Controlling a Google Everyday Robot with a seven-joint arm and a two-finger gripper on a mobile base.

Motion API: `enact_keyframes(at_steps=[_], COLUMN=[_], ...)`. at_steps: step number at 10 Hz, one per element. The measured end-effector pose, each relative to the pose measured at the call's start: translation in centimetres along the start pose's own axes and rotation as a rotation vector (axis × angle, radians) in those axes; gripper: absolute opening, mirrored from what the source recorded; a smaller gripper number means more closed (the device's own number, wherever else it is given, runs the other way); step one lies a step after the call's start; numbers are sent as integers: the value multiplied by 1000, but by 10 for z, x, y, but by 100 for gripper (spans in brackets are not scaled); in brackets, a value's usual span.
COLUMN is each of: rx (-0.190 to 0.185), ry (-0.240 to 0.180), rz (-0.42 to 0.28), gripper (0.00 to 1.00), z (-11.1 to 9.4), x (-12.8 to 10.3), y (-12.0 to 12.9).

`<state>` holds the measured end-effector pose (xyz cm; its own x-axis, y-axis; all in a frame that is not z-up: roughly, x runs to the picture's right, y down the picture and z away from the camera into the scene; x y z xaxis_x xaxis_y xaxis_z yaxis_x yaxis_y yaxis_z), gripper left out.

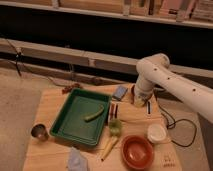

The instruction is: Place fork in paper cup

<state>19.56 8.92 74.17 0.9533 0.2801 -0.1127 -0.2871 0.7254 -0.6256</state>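
One arm reaches in from the right, its gripper well above the far side of the tabletop, likely because the fork, a thin dark sliver, lies there. Whether the gripper is closed on anything I cannot tell. The paper cup stands upright, mouth open, nearer me beside the red bowl, ready to receive the fork.

Wooden table carries a green tray, metal cup, red bowl, paper cup, brush, 2 pens and fork; gripper hovers well above its far right side.
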Motion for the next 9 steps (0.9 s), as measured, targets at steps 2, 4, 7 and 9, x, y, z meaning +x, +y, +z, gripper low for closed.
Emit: enact_keyframes(at_steps=[2, 4, 7, 9], rx=[-3, -11, -78, -111], ry=[0, -4, -28, -13], rz=[-3, -4, -15, -49], gripper=[0, 0, 0, 0], z=[-1, -1, 3, 6], x=[6, 4, 14, 18], y=[8, 20, 40, 53])
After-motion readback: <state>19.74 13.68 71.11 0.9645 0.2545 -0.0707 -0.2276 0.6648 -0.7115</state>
